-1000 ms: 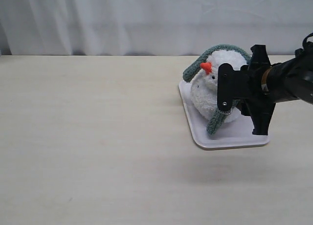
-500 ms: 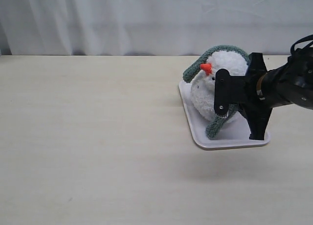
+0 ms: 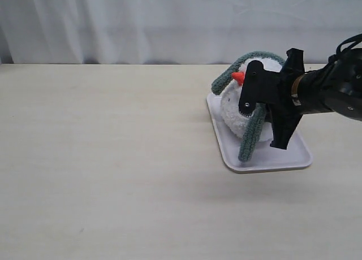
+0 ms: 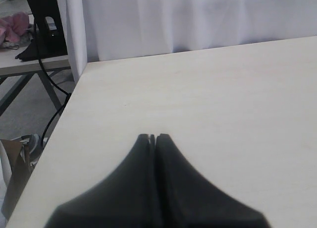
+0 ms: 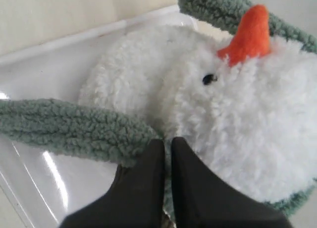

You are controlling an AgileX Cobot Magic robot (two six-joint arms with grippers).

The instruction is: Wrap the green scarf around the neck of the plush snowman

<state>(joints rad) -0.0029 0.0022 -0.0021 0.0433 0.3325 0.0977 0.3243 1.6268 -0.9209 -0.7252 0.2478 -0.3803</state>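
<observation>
1. toward the right of the table point(image 3: 113, 158) in the exterior view, on a white tray point(image 3: 294, 158): the plush snowman point(image 3: 233, 107), leaning, orange nose point(image 3: 238, 77) pointing up and to the left.
2. draped in an arch over the top of the snowman's head: the green scarf point(image 3: 252, 129), one end down on the nose side, the other strand running across the white body to the tray's near edge.
3. pinched on that strand, fingertips pressed together: the right gripper point(image 5: 167, 144), right at the snowman's neck point(image 5: 159, 111) and touching the white fluff.
4. well apart from all of this, high over bare table: the left gripper point(image 4: 154, 137), jaws fully together, holding nothing.
</observation>
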